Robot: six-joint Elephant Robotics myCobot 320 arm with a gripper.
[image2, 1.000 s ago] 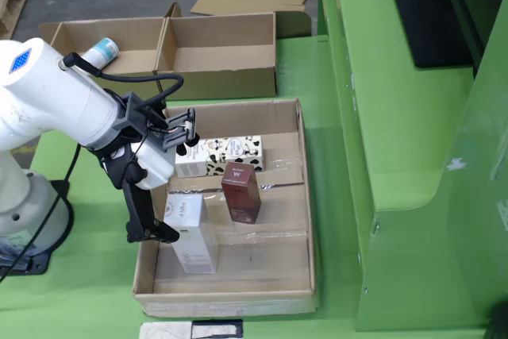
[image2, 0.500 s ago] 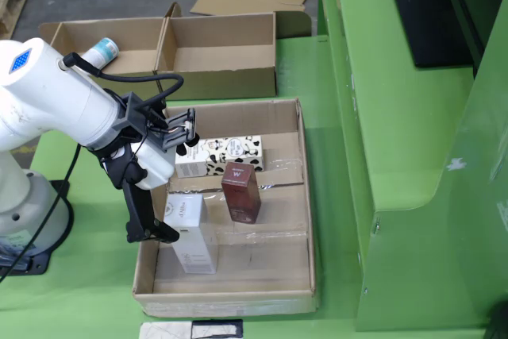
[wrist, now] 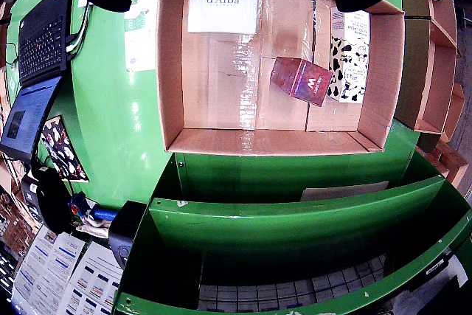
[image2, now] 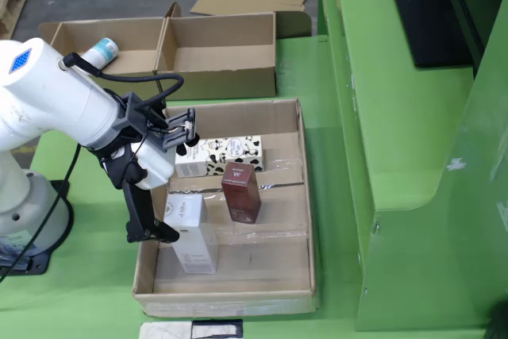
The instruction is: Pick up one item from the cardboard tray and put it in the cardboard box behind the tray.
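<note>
Hovering above the cardboard tray [image2: 305,196], I have not yet taken anything, so the step now is to choose one item and come down on it well. The red box [image2: 240,190] lies close beside the spotted box in the middle of the tray, tilted a little, with free floor on its other sides; I judge it the easiest one. I should turn my wrist so the fingers close across its narrow sides, and go down straight, because the white box [image2: 190,232] is just beside my lower finger [image2: 149,220] and I could knock it.

My gripper [image2: 163,184] is wide open and holds nothing. In the wrist view the two dark fingers stand far apart at the top corners, and between them I see the tray with the boxes in it. No finger touches an item, as far as I can tell.

A spotted box [image2: 230,150] lies against the far wall of the tray. The cardboard box [image2: 218,41] for the drop waits behind the tray.
</note>
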